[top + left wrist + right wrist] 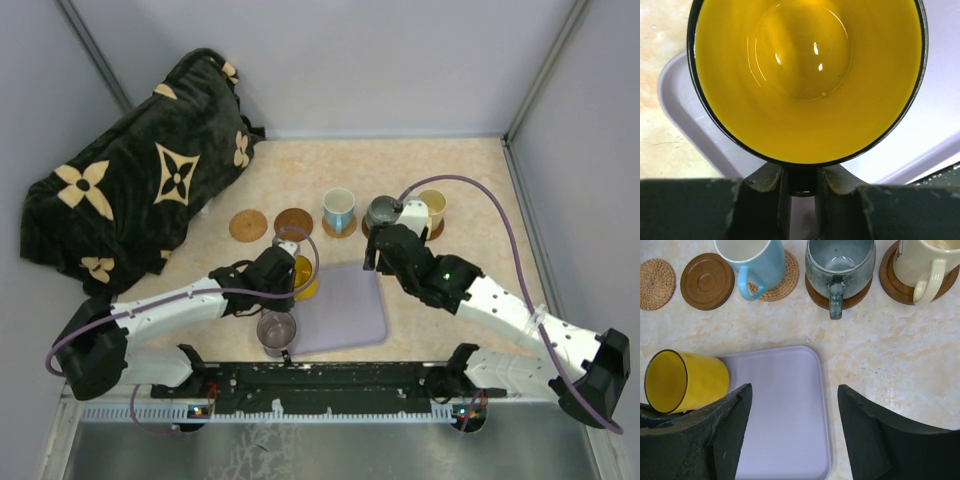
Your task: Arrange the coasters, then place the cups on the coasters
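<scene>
1. Top external view: the left gripper [288, 268] is clamped shut on the yellow mug [306, 279] at the left edge of the lavender tray [345, 310], on a marbled table [470, 180].
2. Left wrist view: the camera looks straight into the yellow mug's glossy bowl. Both fingers [765, 187] are pinched on its near side, and the tray's rounded corner lies beneath.
3. Right wrist view: the yellow mug is tipped over the tray's left edge, its mouth turned toward the left arm. Whether it touches the tray cannot be told.
4. The right gripper [794, 389] hangs over the tray, its jaws wide apart with nothing between them.
5. Five coasters [294, 222] line the far side of the table. The two leftmost, a woven coaster [656, 284] and a dark wooden coaster [707, 281], are bare.
6. The other three each carry an upright cup: a light blue mug [760, 260], a grey-green mug [840, 265] and a cream mug [925, 262], from left to right.
7. A mauve mug [277, 333] stands upright by the tray's near left corner, beside the left arm.
8. A black blanket [140, 180] with a cream flower pattern lies heaped at the far left.
</scene>
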Motion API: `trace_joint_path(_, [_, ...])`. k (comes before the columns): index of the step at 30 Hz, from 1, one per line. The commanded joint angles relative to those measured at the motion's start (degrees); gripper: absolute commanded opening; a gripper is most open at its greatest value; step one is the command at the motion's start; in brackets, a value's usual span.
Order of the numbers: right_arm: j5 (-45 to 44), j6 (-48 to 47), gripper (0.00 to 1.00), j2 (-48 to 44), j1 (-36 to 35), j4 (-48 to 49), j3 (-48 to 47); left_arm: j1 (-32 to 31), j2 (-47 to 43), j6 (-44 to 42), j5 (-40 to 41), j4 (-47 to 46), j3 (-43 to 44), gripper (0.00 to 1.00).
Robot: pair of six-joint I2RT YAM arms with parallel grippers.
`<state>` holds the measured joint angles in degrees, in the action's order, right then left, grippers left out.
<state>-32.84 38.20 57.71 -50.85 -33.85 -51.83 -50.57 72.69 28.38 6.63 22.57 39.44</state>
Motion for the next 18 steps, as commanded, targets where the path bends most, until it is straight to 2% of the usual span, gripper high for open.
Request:
trace_joint_path(1, [0.01, 0.74, 0.69, -1.02, -0.21, 2.39, 0.45, -0.77, -2.97, 0.29, 7.37, 0.18, 2.89, 0.00])
trace_joint_path(5, [-0.25, 0.22, 0.69, -0.78, -0.26, 4.32, 3.30, -1.02, -4.07, -0.82, 8.88, 1.79, 6.50, 0.00])
trace_joint_path(11, [0.22, 1.30, 0.63, -0.80, -0.21, 6.12, 9.31, -1.30, -5.41, -2.78, 12.35, 2.84, 10.73, 0.00])
trace_joint_path(18, [1.88, 4.83, 0.62, -2.74, -0.24, 6.25, 16.63, -1.24, 0.10, -5.68, 18.72, 0.96, 13.79, 0.00])
